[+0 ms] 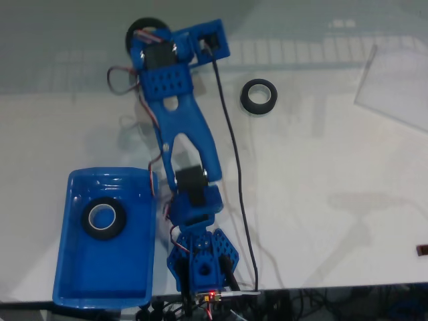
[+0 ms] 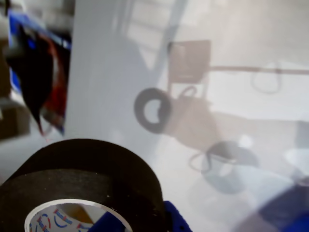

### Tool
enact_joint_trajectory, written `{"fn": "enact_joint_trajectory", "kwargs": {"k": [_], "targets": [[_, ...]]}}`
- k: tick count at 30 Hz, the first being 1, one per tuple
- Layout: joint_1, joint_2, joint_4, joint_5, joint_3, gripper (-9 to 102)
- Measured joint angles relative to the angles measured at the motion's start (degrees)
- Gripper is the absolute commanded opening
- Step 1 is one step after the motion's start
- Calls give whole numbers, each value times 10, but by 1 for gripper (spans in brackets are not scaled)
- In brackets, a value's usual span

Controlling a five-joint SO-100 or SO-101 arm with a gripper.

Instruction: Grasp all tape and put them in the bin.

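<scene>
The fixed view shows the blue arm (image 1: 184, 134) running up the centre, the bin (image 1: 73, 267) at lower left holding one tape roll (image 1: 103, 218), another roll (image 1: 259, 96) at upper centre, and the gripper (image 1: 150, 33) clamped on a third roll (image 2: 82, 179).

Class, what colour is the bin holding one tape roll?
Glossy blue bin, clearest in the fixed view.
</scene>
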Motion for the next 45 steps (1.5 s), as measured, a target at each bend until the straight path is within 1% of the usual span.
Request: {"fn": "enact_joint_trajectory", "kwargs": {"k": [9, 14, 19, 25, 35, 36, 38, 40, 45], "targets": [[-141, 250, 0, -98, 289, 0], [-244, 366, 0, -149, 422, 0], [-359, 441, 0, -214, 533, 0], [-437, 463, 0, -294, 610, 0], [-474, 465, 0, -363, 650, 0], [-475, 468, 0, -366, 650, 2], [-470, 471, 0, -367, 650, 15], [-469, 474, 0, -363, 650, 23], [-473, 485, -1, -349, 666, 30]]}}
